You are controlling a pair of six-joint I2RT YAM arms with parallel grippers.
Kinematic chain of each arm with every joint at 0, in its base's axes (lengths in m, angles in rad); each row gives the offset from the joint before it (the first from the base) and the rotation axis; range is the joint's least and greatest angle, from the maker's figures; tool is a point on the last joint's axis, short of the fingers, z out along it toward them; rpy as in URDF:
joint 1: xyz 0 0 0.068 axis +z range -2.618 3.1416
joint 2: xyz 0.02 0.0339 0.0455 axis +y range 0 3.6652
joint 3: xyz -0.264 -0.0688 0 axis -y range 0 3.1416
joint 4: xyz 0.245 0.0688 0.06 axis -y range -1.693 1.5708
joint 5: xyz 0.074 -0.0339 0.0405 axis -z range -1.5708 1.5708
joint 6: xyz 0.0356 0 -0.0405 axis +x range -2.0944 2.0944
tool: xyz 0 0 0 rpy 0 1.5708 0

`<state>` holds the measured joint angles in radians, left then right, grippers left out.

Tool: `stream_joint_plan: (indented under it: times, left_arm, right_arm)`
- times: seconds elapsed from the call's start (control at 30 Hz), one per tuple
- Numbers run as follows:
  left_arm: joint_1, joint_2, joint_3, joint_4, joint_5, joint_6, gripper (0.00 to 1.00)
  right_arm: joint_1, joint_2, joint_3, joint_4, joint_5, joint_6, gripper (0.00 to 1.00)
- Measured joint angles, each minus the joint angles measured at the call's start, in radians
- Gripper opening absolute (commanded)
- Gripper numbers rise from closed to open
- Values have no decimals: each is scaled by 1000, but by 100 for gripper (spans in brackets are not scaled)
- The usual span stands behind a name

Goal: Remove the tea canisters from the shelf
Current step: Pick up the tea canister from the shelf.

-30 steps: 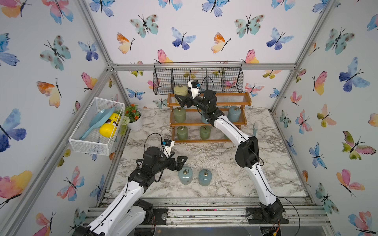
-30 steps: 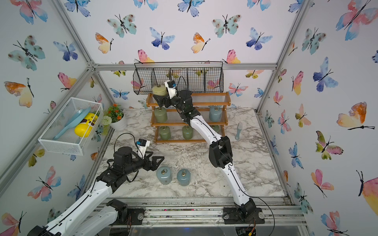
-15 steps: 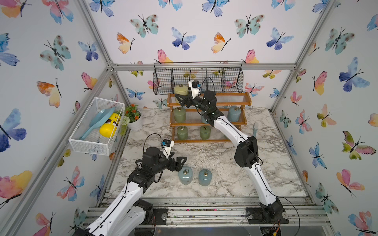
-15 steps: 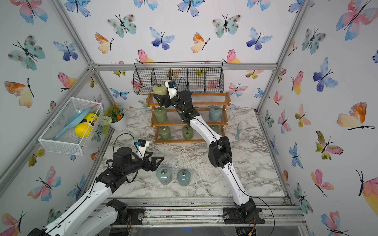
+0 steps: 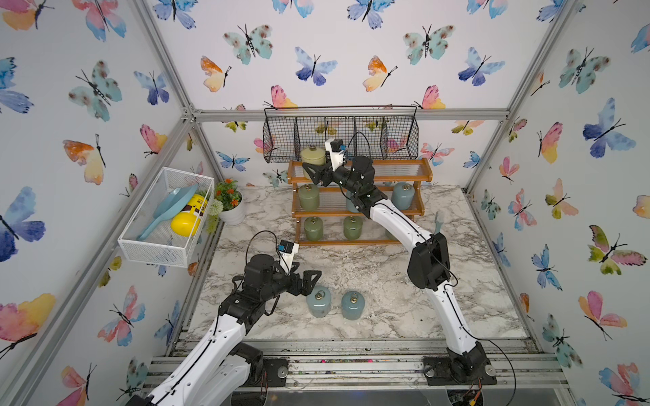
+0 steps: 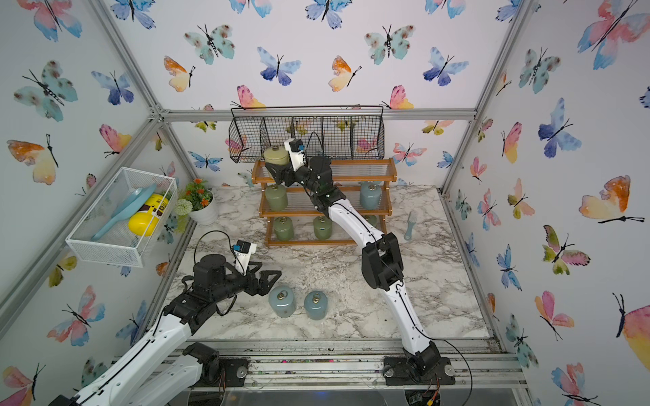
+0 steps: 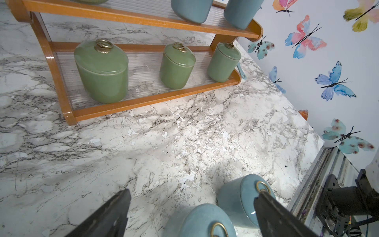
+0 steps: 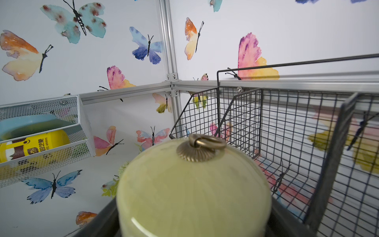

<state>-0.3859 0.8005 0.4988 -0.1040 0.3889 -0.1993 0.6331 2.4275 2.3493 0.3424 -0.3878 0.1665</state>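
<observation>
Right gripper (image 5: 314,174): fingers (image 8: 100,222) closed against both sides of the pale yellow canister (image 5: 313,155), low on its body. In the right wrist view the jar fills the gap between them. The canister is upright at the end of the shelf's (image 5: 404,174) top tier nearest the white mesh basket (image 5: 165,225), just below the black wire basket (image 5: 387,140). Its base is hidden, so I cannot tell whether it rests on the panel.

Left gripper (image 5: 309,281): jaws wide apart, holding nothing, well above the marble table (image 5: 387,277). It is just beside the nearer pale blue canister (image 5: 318,301); the second pale blue canister (image 5: 352,304) stands upright next to that one, both off the shelf near the front edge.

On the shelf:
- Middle tier: green canister (image 5: 308,197), blue canister (image 5: 403,195) and another blue one largely behind the right arm.
- Bottom tier: three green jars (image 7: 177,65), all upright.
</observation>
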Motion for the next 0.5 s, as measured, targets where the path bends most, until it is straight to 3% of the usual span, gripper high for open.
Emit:
stream_joint_plan:
  times: [0.5]
  left_arm:
    - [0, -6, -7, -7, 0, -6, 98]
  right_arm:
    - [-27, -198, -236, -24, 2, -37, 80]
